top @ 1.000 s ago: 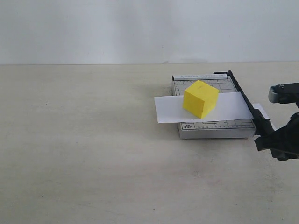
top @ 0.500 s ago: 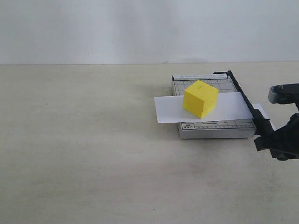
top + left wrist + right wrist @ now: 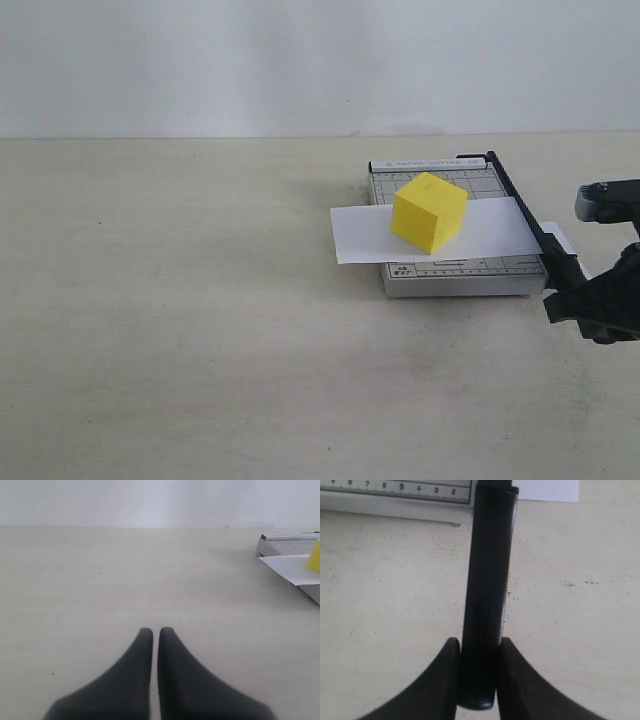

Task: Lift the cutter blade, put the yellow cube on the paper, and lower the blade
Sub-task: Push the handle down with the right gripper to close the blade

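Trimmer state: the long thin black cutter blade [image 3: 528, 222] is seen lowered flat along the right side of the small grey gridded trimmer base [image 3: 440, 170]; the base is set on the pale matte bench [image 3: 200, 300], in its right half and nearer the far edge than the near edge.

A plain white rectangular strip of paper [image 3: 360, 238] is laid across the base; its left end overhangs the base toward the left edge of the bench, and a short end is seen projecting past the blade on the right.

A bright yellow cube [image 3: 430, 212] is placed on the paper, roughly mid-base, turned so that one corner points toward the near edge; it is kept well apart from the blade.

The right gripper [image 3: 572, 296] is found clenched on the thick rounded handle end of the blade [image 3: 487, 580], which overhangs the base toward the near edge; in the right wrist view both fingers [image 3: 445, 680] are pressed against the handle sides.

The left gripper [image 3: 155, 632] is held over bare bench, well to the left of the trimmer; its fingers are closed to a thin slit with nothing held between them; the paper [image 3: 290, 566] and a sliver of the cube [image 3: 315, 560] are caught at the margin of the left wrist view.
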{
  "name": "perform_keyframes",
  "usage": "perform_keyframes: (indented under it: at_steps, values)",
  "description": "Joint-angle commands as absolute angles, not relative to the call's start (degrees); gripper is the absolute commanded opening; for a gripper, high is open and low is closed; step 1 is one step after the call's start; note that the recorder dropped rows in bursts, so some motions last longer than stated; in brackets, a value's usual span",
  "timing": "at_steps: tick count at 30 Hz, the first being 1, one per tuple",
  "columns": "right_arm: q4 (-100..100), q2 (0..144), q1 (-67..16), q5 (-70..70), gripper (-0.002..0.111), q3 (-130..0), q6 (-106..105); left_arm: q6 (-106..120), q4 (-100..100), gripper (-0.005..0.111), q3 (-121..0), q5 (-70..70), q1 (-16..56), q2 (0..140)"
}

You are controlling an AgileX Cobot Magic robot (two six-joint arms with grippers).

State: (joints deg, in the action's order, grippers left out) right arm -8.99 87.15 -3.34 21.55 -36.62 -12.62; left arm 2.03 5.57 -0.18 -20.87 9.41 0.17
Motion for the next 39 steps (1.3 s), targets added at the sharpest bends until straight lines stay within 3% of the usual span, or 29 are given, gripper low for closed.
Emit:
perform_keyframes:
  at_steps: [1, 8, 10, 16, 28, 38, 39]
  values:
    - [-7.18, 88.71, -3.16, 19.02, 0.004, -36.03, -14.08, 2.24, 5.29, 0.005, 0.00, -20.31, 9.22, 0.00]
    - [-7.18, 88.50, -3.16, 17.59, 0.004, -36.03, -14.08, 2.34, 5.29, 0.005, 0.00, -20.34, 9.22, 0.00]
    - [-7.18, 88.50, -3.16, 17.42, 0.010, -36.03, -14.47, 2.34, 5.29, 0.005, 0.00, -20.34, 9.22, 0.00]
    - [-7.18, 88.50, -3.16, 16.97, 0.063, -36.03, -15.08, 2.34, 5.29, 0.005, 0.00, -20.34, 9.22, 0.00]
    - [-7.18, 86.53, -3.85, 14.31, 0.059, -37.39, -17.87, 2.34, 5.29, 0.005, 0.00, -20.34, 9.22, 0.00]
    - [-14.02, 69.17, -11.04, 9.93, 0.059, -36.28, -20.82, 2.34, 5.29, 0.005, 0.00, -20.34, 9.22, 0.00]
    - [-15.56, 64.75, -13.33, 8.12, 0.054, -34.92, -21.08, 2.34, 5.29, 0.005, 0.00, -20.34, 9.22, 0.00]
